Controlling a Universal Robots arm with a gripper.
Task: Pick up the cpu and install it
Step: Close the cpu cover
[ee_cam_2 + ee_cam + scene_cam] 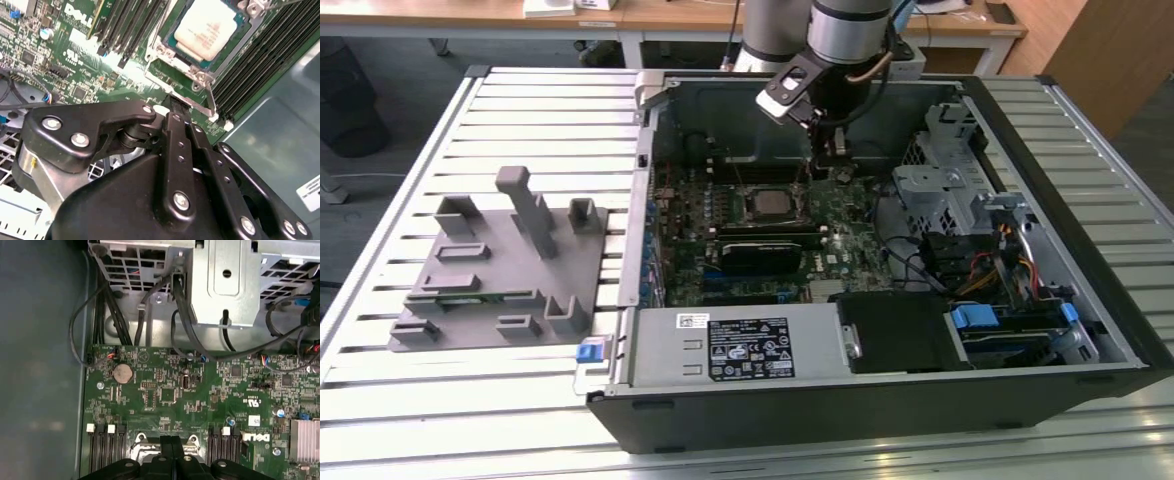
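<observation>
- The small flat square cpu point(767, 205) with the shiny silver top lay flat in its socket on the green board point(854, 205), inside the open black computer case point(1074, 130) on the slatted metal table point(520, 100)
- The black end effector point(831, 165) hung low over the board, near the socket but not over the cpu
- In the exterior view, the cpu lay toward the exterior view's left of the end effector and a bit nearer the camera
- In the second wrist view, the cpu point(210, 27) sat just past the tip of the end effector point(176, 106), with the silver metal frame point(202, 77) between them
- The cpu was square, so it had no long side to line up with
- In the first wrist view, the two fingers point(166, 445) were pressed together with nothing between them
- It looked like the cpu was already in its place
</observation>
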